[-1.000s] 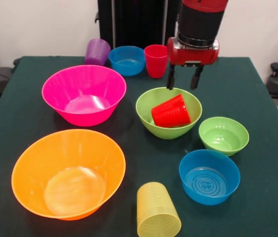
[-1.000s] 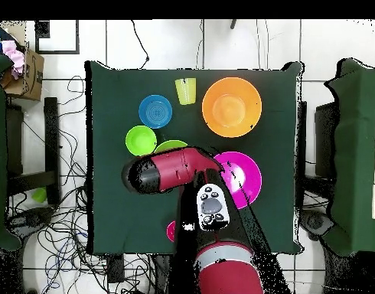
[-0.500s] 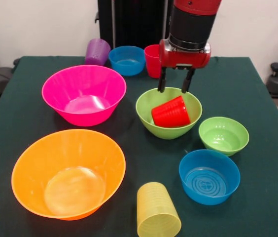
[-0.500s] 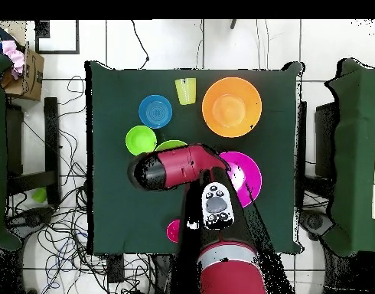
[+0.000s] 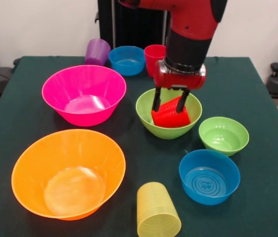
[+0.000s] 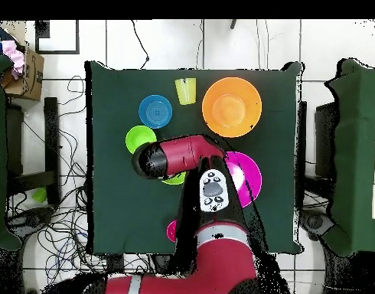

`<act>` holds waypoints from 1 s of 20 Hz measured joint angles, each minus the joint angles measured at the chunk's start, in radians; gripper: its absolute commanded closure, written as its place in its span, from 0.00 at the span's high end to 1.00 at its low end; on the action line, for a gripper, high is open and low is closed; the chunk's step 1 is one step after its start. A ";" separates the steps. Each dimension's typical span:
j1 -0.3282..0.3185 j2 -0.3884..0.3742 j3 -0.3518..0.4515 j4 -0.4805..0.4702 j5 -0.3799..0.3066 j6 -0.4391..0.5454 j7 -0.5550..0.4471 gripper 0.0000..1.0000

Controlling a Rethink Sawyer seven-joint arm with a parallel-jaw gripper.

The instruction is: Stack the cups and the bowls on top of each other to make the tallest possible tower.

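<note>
Pincer [image 5: 168, 105] spread wide, straddling tipped bright red cup [image 5: 172, 114] in medium green bowl [image 5: 151, 118]; grasp step, closing needed next.

A dark green cloth-covered table [image 5: 257, 89] fills the scene. Seen from above, it stands on a white tiled floor [image 6: 145, 42] strewn with black cables [image 6: 64, 145], with a brown cardboard box [image 6: 26, 73] nearby.
</note>
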 measured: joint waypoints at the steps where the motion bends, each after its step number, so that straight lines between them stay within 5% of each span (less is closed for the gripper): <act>1: 0.004 0.012 -0.003 -0.010 0.000 -0.003 0.000 1.00; 9: 0.030 0.104 -0.026 -0.063 0.000 -0.073 0.000 1.00; 20: 0.011 0.091 -0.018 -0.032 0.003 -0.081 0.000 1.00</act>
